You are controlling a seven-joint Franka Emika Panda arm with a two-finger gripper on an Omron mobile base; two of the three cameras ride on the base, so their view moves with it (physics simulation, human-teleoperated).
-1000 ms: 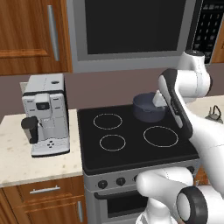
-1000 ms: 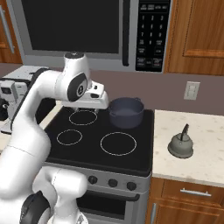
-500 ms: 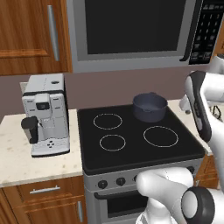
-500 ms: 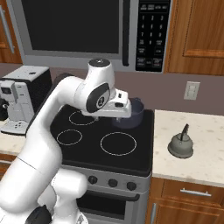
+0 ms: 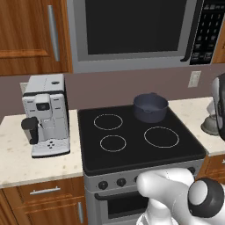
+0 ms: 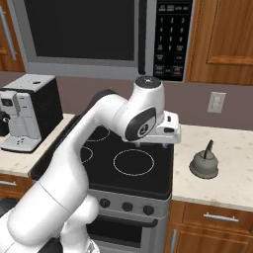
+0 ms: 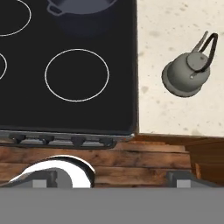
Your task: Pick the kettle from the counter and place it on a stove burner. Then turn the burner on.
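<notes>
The kettle (image 7: pixel 188 75) is small, squat and grey-olive, with a thin arched handle. It stands upright on the beige speckled counter (image 7: pixel 175 113) just right of the black cooktop. It also shows as the kettle (image 6: pixel 204 164) on the counter (image 6: pixel 232 180). My gripper (image 7: pixel 111 178) is open, its two tips wide apart with nothing between them. It hangs over the stove's front right corner, left of the kettle and apart from it. The white hand (image 6: pixel 165 131) sits above the cooktop's right edge. A small stove burner (image 5: pixel 113 143) ring lies front left, dark.
A dark blue-grey pot (image 5: pixel 150 107) sits on the rear right burner. A larger white ring (image 7: pixel 77 75) marks the front right burner. Knobs (image 7: pixel 78 141) line the stove front. A coffee machine (image 5: pixel 46 115) stands on the left counter. A microwave (image 6: pixel 173 34) hangs overhead.
The arm has swung right, from above the pot and cooktop to the stove's right edge near the kettle. The pot is now uncovered in the left base view. The gripper stays open.
</notes>
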